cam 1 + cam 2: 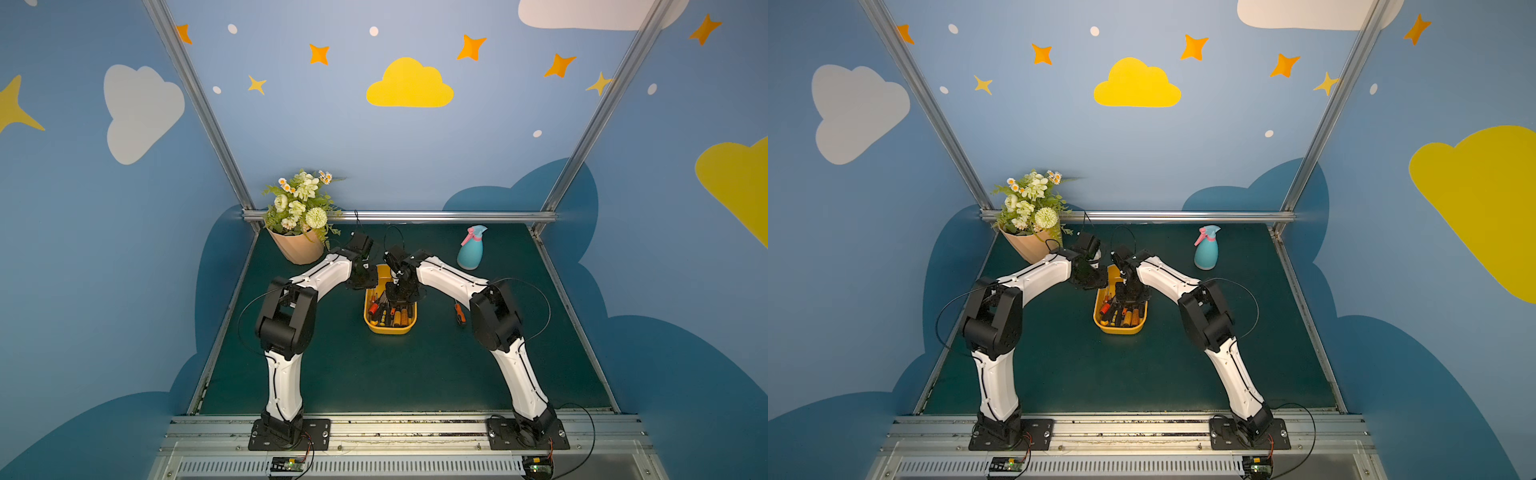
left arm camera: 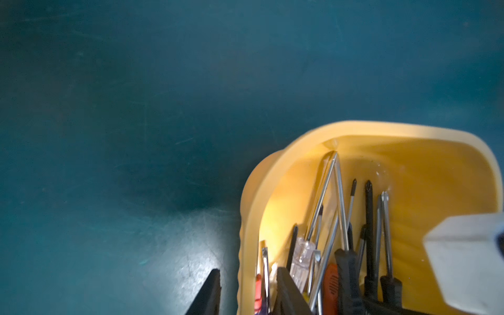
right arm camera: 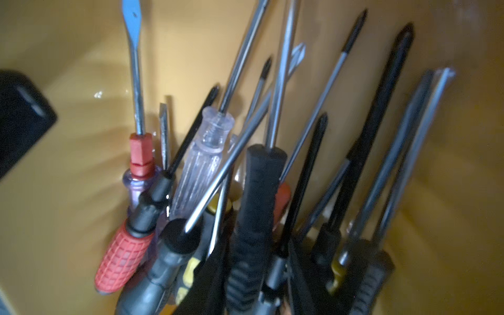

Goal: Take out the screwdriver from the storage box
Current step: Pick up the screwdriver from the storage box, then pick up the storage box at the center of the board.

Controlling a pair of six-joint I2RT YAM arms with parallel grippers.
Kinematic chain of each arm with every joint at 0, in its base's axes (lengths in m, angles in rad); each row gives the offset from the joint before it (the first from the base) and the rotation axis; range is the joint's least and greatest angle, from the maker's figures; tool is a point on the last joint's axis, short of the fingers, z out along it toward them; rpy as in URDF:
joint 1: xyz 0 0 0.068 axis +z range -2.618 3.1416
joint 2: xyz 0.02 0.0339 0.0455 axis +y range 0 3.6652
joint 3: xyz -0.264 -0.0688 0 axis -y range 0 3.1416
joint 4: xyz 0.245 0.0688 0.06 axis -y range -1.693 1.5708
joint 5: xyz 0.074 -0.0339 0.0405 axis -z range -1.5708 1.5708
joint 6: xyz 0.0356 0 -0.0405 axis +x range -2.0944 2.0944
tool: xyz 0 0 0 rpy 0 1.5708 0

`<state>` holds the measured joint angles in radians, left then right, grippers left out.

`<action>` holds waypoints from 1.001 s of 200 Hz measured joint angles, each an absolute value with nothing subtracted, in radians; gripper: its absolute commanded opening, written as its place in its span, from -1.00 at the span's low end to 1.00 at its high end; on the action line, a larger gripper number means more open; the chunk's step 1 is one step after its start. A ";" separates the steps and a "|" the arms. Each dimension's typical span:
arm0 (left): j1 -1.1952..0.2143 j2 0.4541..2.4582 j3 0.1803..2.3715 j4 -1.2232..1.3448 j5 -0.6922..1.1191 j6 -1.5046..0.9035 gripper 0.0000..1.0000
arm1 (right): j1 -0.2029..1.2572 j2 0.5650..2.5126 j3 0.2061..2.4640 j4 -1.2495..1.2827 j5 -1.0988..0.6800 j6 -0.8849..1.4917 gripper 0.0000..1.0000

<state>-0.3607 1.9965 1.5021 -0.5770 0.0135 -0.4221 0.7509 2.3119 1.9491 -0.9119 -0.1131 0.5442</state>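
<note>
**Both grippers at the yellow tub, screwdrivers inside it**

The storage box (image 1: 390, 330), a yellow plastic rectangular tub with rounded corners and a rolled rim, sits mid-table on the dark green matte mat (image 1: 374, 374). The screwdrivers (image 1: 390, 315) lie heaped inside it, with their handles toward the robot's end and their shafts toward the far end.

Both top views show only black wrist housings over the tub's far half. The left gripper (image 1: 367, 284) is at the left wall and the right gripper (image 1: 400, 294) reaches down into the tub, so their fingers are hidden there.

The left wrist view shows the left gripper (image 2: 248, 270) with its jaws apart. One black finger is outside the rippled, glossy wall and the other is inside among the handles. A strip of mat shows between the outer finger and the wall.

The right wrist view looks inside the box. It shows slim steel shafts, a clear fluted plastic handle (image 3: 201, 166) and a red knobbly rubber grip (image 3: 120, 261). The right gripper (image 3: 253, 251) has dark fingers on either side of a black ribbed-handled screwdriver (image 3: 260, 185). Blur hides whether they clamp it.

Only the top views take in the peach ribbed flowerpot (image 1: 297, 251) of artificial flowers at far left and the pale blue spray bottle (image 1: 470, 253) with a pink trigger at far right. In a top view, an orange-handled tool (image 1: 458, 311) lies on the mat just beside the right arm.
</note>
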 measured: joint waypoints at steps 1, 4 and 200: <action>-0.360 1.995 1.501 -0.577 0.012 -0.422 -0.25 | 0.751 2.312 1.950 -0.912 -0.113 0.545 -0.35; -0.360 1.993 1.499 -0.579 0.011 -0.421 -0.25 | 0.751 2.312 1.950 -0.912 -0.114 0.543 -0.35; -0.342 2.106 1.568 -0.555 0.046 -0.445 -0.95 | 0.748 2.332 1.987 -0.929 -0.133 0.487 -0.76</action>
